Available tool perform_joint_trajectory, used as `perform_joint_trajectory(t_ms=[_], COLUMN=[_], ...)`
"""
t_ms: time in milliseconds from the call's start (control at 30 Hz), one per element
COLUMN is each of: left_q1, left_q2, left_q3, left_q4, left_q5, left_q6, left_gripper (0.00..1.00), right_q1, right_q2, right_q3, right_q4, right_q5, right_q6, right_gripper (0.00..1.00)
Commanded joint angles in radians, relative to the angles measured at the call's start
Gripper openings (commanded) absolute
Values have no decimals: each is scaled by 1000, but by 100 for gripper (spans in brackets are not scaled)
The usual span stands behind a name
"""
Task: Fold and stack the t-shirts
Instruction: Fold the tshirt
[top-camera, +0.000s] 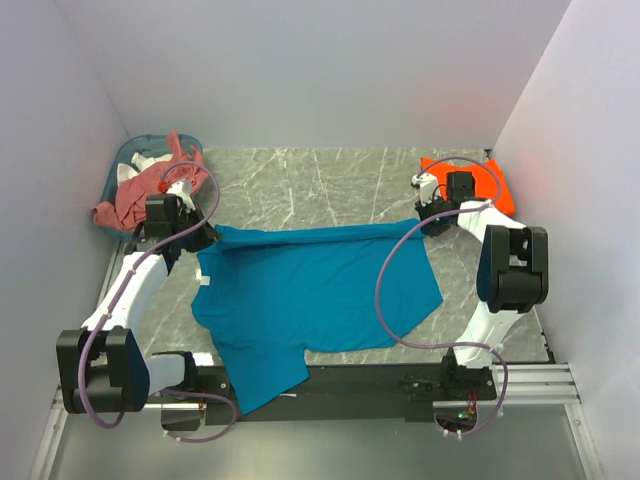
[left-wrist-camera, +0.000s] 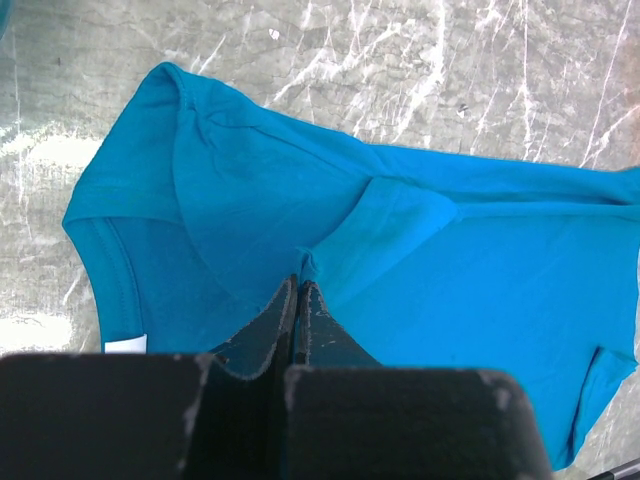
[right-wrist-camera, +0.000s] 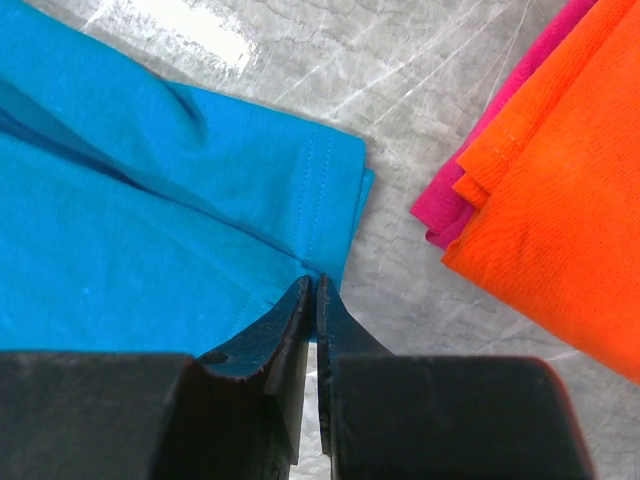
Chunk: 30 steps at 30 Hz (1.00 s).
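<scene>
Teal t-shirt (top-camera: 320, 290) lies spread on surface (top-camera: 300, 180) between the arms. Light, limp cloth; best pinched at hems and seams. Left jaws clenched on a fold near the collar. Right jaws sit at the hem corner; cannot tell if gripping.

The table (top-camera: 330, 185) is a grey, marble-patterned slab with pale veins, enclosed by white walls. A teal-blue t-shirt (top-camera: 310, 290) lies spread across its middle, reaching nearly from one side to the other, and one corner trails over the near edge onto the dark rail. At the far right a folded orange t-shirt (top-camera: 500, 192) rests on top of a magenta cloth (right-wrist-camera: 450, 205). In the far left corner stands a teal basket (top-camera: 130, 152) with salmon-pink cloth (top-camera: 125, 200) spilling over its rim.
</scene>
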Motion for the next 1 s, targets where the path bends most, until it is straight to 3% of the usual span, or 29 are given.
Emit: perform_joint_trajectory(t_ms=[0, 400, 967], left_q1=[-3, -3, -3], left_q2=[-32, -32, -53], left_q3=[-10, -15, -21], left_q4=[12, 12, -6], left_q5=[24, 27, 27], left_q6=[15, 20, 24], left_gripper=[0, 0, 0], right_q1=[-7, -7, -7], right_q2=[-68, -80, -111], right_q3=[-14, -30, -83], right_q4=[5, 2, 18], right_q5=[3, 1, 3], right_q6=[-17, -16, -22], right_gripper=[12, 19, 19])
